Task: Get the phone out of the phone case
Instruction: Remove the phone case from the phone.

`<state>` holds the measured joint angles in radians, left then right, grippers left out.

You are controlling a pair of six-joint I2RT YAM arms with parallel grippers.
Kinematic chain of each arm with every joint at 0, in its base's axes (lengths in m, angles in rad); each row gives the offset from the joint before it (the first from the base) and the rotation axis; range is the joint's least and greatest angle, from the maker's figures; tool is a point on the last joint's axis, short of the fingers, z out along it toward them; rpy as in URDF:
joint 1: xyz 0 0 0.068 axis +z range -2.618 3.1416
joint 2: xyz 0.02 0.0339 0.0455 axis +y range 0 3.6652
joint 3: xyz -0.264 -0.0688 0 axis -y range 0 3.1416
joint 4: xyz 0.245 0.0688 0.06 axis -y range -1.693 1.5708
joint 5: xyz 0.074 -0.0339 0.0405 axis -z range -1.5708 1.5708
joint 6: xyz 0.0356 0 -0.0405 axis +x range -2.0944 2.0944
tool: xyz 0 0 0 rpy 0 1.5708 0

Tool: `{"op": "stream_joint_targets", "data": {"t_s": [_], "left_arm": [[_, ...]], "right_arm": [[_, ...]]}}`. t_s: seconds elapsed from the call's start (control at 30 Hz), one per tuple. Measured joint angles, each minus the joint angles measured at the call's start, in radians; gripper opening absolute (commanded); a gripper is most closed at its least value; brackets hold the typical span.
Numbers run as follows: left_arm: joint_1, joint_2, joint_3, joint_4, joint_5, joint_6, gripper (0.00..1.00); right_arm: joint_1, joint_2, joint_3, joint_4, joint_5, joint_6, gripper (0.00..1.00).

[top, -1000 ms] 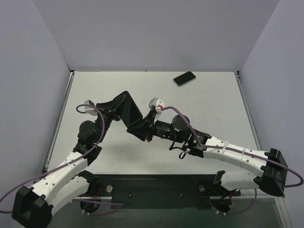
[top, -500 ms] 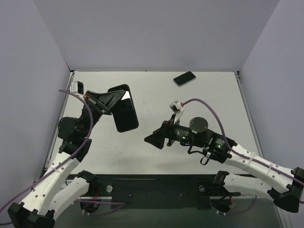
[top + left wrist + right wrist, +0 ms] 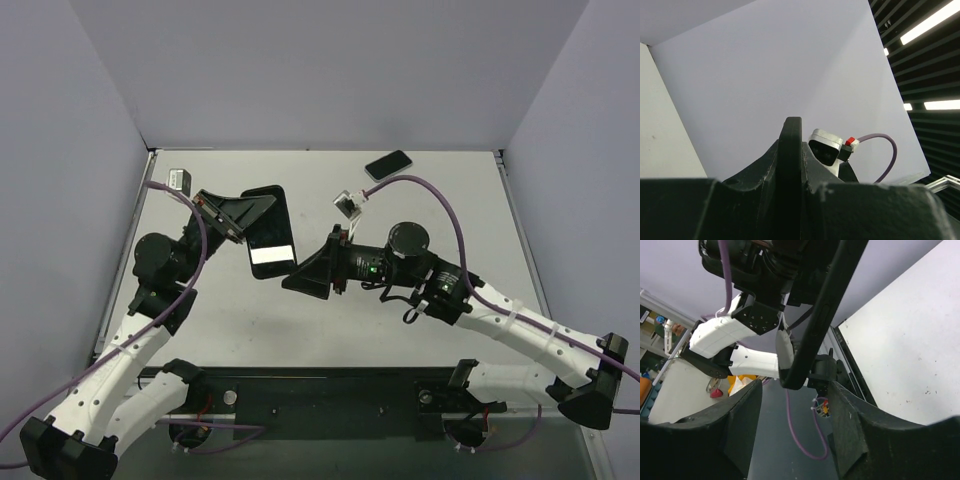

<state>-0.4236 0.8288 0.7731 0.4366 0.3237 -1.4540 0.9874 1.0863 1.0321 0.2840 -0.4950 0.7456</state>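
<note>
Phone case (image 3: 272, 226) aloft, pinched in left pincer (image 3: 247, 215) (by its edge, seemingly), right pincer (image 3: 297, 279) spread, empty, beside.

Your left gripper (image 3: 243, 212) is clamped on the left long edge of the black phone case (image 3: 272, 235). It holds the case above the table (image 3: 460, 210), broad face turned up toward the camera, with a pale band of glare across the lower part. Your right gripper (image 3: 297, 279) points left, its tips just beside the case's near right corner; you cannot tell whether they touch. A dark phone (image 3: 388, 165) lies flat near the table's far edge, well apart from both arms.
</note>
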Motion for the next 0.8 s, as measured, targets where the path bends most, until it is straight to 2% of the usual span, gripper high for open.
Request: {"op": "stream_joint_targets", "data": {"t_s": [0.2, 0.47, 0.53, 0.73, 0.8], "left_arm": [[0.002, 0.0, 0.0, 0.0, 0.014, -0.009, 0.0], [0.007, -0.002, 0.0, -0.001, 0.027, -0.012, 0.0], [0.007, -0.003, 0.0, -0.001, 0.029, -0.013, 0.0], [0.013, -0.003, 0.0, -0.005, 0.037, -0.038, 0.0], [0.017, -0.002, 0.009, -0.002, 0.05, -0.056, 0.0]], "right_arm": [[-0.013, 0.05, 0.002, 0.013, -0.051, 0.026, 0.38], [-0.025, 0.081, 0.004, 0.095, -0.098, 0.082, 0.4], [-0.025, 0.082, 0.004, 0.107, -0.097, 0.089, 0.34], [-0.024, 0.092, 0.016, 0.122, -0.115, 0.094, 0.01], [-0.025, 0.095, 0.018, 0.119, -0.125, 0.103, 0.0]]}}
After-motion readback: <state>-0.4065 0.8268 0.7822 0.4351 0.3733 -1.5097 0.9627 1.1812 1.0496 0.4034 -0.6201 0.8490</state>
